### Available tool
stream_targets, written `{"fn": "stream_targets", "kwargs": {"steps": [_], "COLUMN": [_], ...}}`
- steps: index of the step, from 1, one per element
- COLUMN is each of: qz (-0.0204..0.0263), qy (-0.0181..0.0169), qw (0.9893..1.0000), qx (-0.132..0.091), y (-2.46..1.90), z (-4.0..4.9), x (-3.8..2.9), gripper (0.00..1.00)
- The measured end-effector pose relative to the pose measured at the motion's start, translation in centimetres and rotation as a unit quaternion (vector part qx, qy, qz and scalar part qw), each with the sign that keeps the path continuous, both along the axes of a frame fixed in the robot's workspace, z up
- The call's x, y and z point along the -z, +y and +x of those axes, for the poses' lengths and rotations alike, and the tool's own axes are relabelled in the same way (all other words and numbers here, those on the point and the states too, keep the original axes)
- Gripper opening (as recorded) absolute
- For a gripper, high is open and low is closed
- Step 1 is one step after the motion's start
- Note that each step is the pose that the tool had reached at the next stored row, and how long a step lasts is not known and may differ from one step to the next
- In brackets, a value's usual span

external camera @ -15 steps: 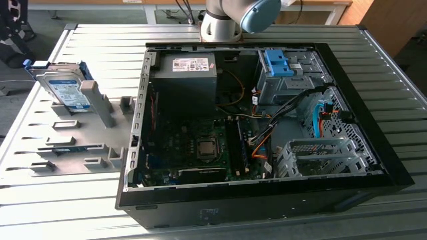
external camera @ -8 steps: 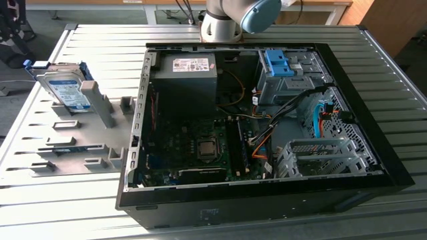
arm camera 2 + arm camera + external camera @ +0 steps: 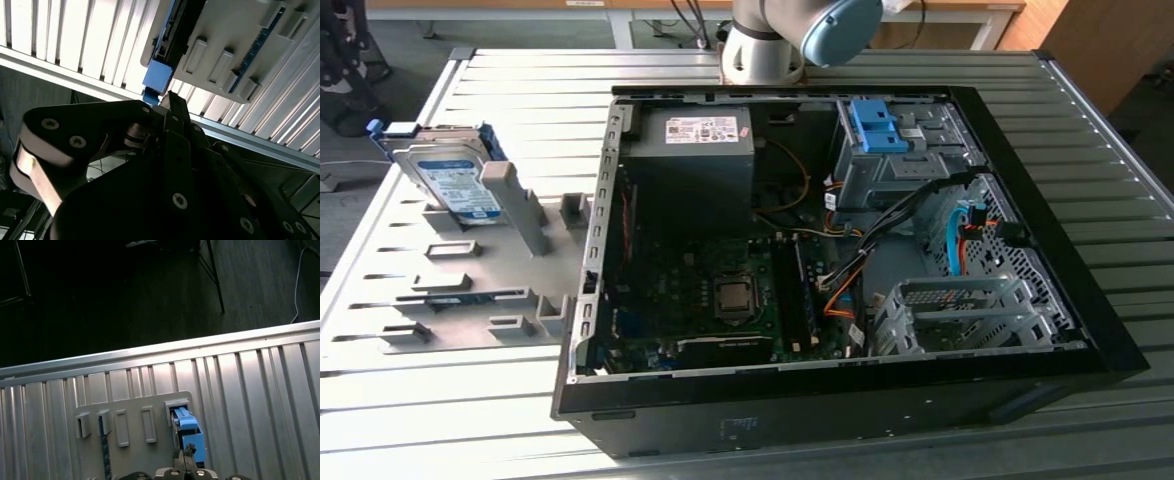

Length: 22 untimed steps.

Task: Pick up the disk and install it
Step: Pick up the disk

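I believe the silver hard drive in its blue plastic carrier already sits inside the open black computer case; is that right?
No: in the exterior view the hard drive stands in a grey slotted rack outside the open black computer case.

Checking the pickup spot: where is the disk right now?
The disk stands on edge in the grey rack at the exterior view's left, beside the open computer case.

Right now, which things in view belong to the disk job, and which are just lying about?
Job:
- disk, standing in the gray holder rack
- hand, close to the disk's blue carrier
- open computer case

Lying about:
- power supply
- motherboard
- slatted metal table
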<state>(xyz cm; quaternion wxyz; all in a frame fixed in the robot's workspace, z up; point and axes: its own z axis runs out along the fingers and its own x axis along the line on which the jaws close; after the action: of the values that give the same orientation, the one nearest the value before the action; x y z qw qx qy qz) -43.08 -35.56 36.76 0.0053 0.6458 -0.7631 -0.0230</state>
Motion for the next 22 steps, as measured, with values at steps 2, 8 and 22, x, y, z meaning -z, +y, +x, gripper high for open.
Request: {"fn": "stream_targets", "kwargs": {"steps": [2, 8, 22], "qz": [-0.0004, -0.0008, -0.0011], "qy": [-0.0006, -0.0007, -0.0008], "qw": [1.0000, 1.0000, 1.0000], "qx": [-0.004, -0.004, -0.005], "y": [0.02, 0.68, 0.69], "z": [0.02, 0.29, 0.51], "x": [0.14, 0.76, 1.88], "gripper": [0.11, 0.11, 0.53]}}
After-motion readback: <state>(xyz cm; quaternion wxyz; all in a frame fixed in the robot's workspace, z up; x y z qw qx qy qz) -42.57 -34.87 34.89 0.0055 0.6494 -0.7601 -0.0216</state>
